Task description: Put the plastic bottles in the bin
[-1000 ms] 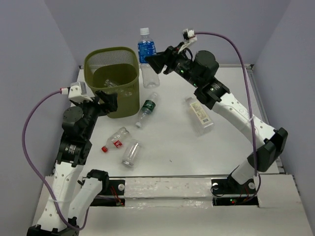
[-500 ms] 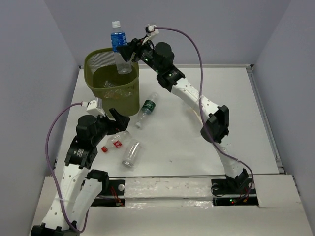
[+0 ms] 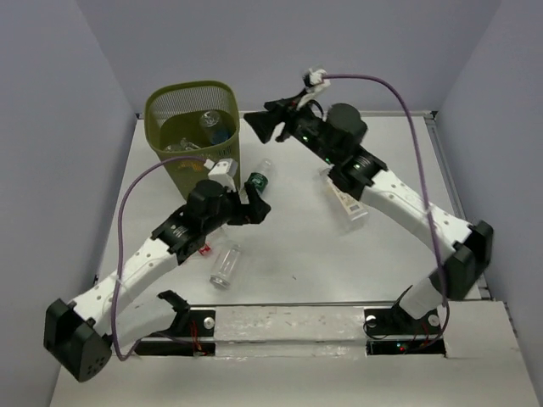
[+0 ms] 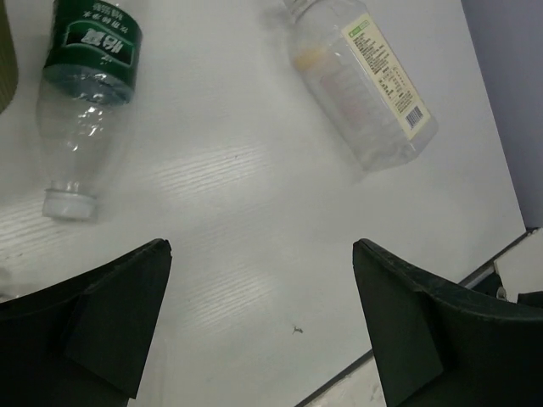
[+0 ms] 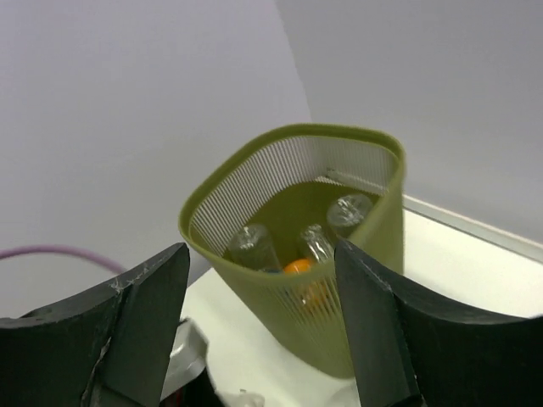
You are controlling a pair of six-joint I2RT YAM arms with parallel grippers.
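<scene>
left fingers (image 3: pixel 251 208) spread wide and empty, hovering over the green-label bottle (image 4: pixel 85 93) lying on the desk (image 4: pixel 254 220) near the bin (image 5: pixel 373 220); right fingers (image 3: pixel 258 125) parted, nothing between them, just beside the rim; clear bottles and an orange bottle (image 5: pixel 299 268) sit inside; a white-label bottle (image 4: pixel 365 93) and a bare clear bottle (image 3: pixel 226 264) lie loose; they look light, thin-walled, slick, prone to roll; best pinched across the labelled belly
</scene>
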